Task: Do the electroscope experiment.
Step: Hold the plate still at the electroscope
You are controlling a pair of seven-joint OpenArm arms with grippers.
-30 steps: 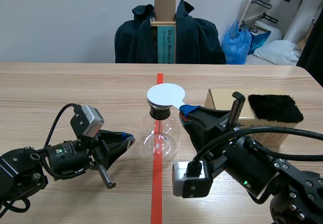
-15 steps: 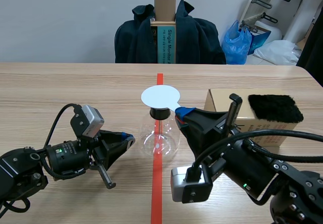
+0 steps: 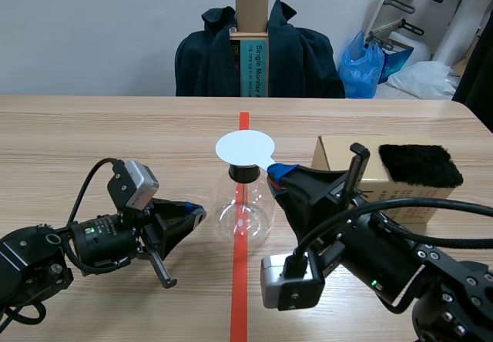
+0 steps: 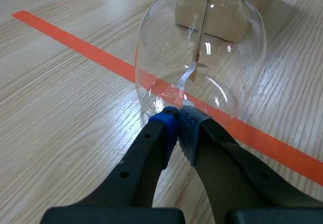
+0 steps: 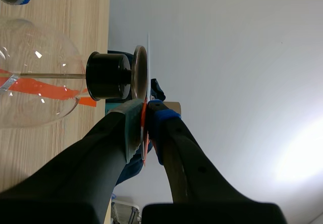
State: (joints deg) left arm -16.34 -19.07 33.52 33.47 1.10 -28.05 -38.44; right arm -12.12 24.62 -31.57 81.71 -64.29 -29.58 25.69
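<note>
Two tools closed; right tool (image 5: pixel 145 109) holds white disc (image 3: pixel 245 147) over electroscope (image 3: pixel 243 203).
The right tool grips the white disc by its tab. It lies flat, directly above the metal plate (image 5: pixel 140 72) on the black stopper (image 5: pixel 107 75); contact not discernible. The left tool (image 4: pixel 177 117), clenched empty, points at the electroscope's glass base on the desk (image 3: pixel 115 134). Judged next move: sideways, to the right and slightly back.

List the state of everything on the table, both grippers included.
Glass flask: upright on the tape line, black stopper in.
Foil strip: hanging inside the flask, curled aside.
White disc: held level just above the stopper.
Right gripper: shut on the disc's tab.
Left gripper: shut, tips at the flask's base.
Black fur: lying on the cardboard box.
</note>
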